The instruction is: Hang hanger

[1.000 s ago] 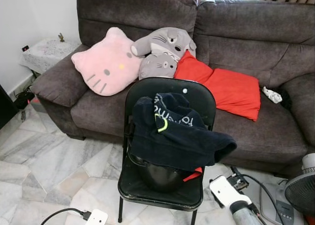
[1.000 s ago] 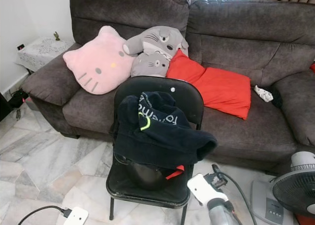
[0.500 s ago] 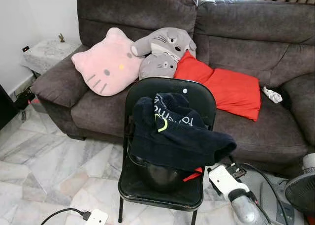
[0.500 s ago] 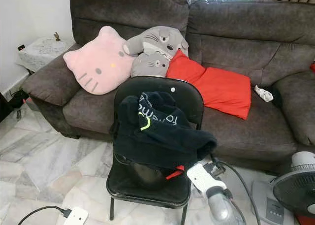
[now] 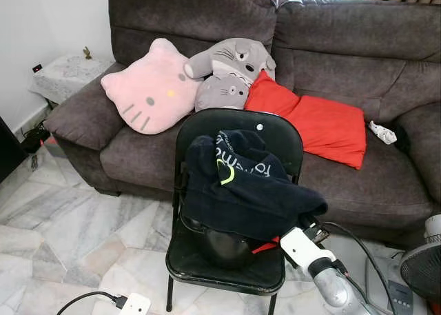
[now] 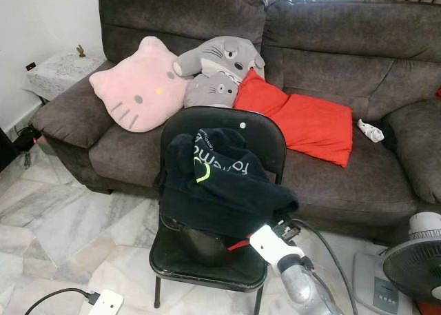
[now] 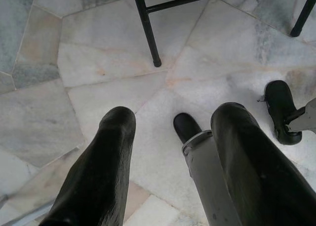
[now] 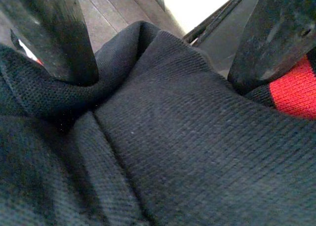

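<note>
A dark navy garment (image 5: 244, 187) with white lettering and a yellow-green mark lies heaped over a black folding chair (image 5: 275, 132). A red piece (image 5: 267, 246) pokes out under its lower edge; I cannot tell whether it is a hanger. My right gripper (image 6: 281, 229) reaches up from the lower right to the garment's lower right edge. In the right wrist view it (image 8: 163, 63) is open, with one black finger (image 8: 54, 38) on each side of a fold of the dark fabric (image 8: 163, 137). My left gripper (image 7: 174, 117) hangs open over the marble floor.
Behind the chair stands a brown sofa (image 5: 358, 53) with a pink cat cushion (image 5: 148, 87), grey plush toys (image 5: 227, 70) and a red cushion (image 5: 317, 122). A fan (image 6: 413, 260) stands at the lower right. My left gripper (image 5: 134, 303) and its cable are above the floor in front.
My right arm has moved slightly to the left, from beside the chair to the garment's lower right edge. The left arm has not moved.
</note>
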